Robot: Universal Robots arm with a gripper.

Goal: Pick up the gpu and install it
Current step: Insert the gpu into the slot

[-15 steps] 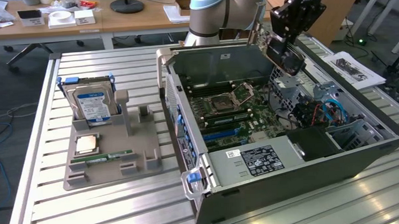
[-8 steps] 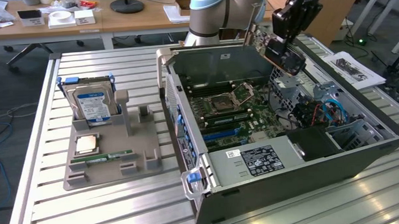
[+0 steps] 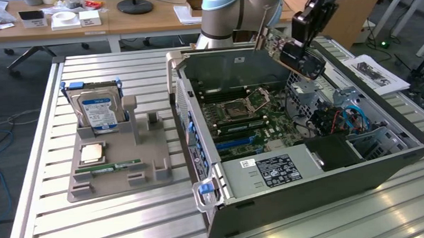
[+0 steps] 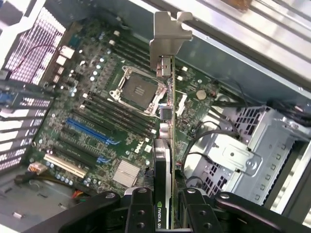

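The gpu [image 3: 296,59] is a thin dark card with a silver end bracket. It hangs tilted above the back right of the open computer case [image 3: 319,173], with my gripper [image 3: 300,41] shut on it. In the wrist view the gpu [image 4: 165,141] is edge-on, its bracket [image 4: 167,36] pointing away from my gripper [image 4: 166,213]. One black finger [image 4: 141,211] presses each side of the card. Below it lies the green motherboard [image 4: 97,111] with its processor socket [image 4: 138,90] and blue slots [image 4: 90,133]. The card is clear of the board and touches no slot.
The case lies on its side on a slatted metal table [image 3: 95,223]. At the exterior view's left a grey holder [image 3: 119,178] carries a hard drive [image 3: 99,109], a processor chip [image 3: 92,152] and a green memory stick [image 3: 115,166]. Inside the case are a silver drive cage [image 4: 243,145] and loose cables [image 3: 339,120].
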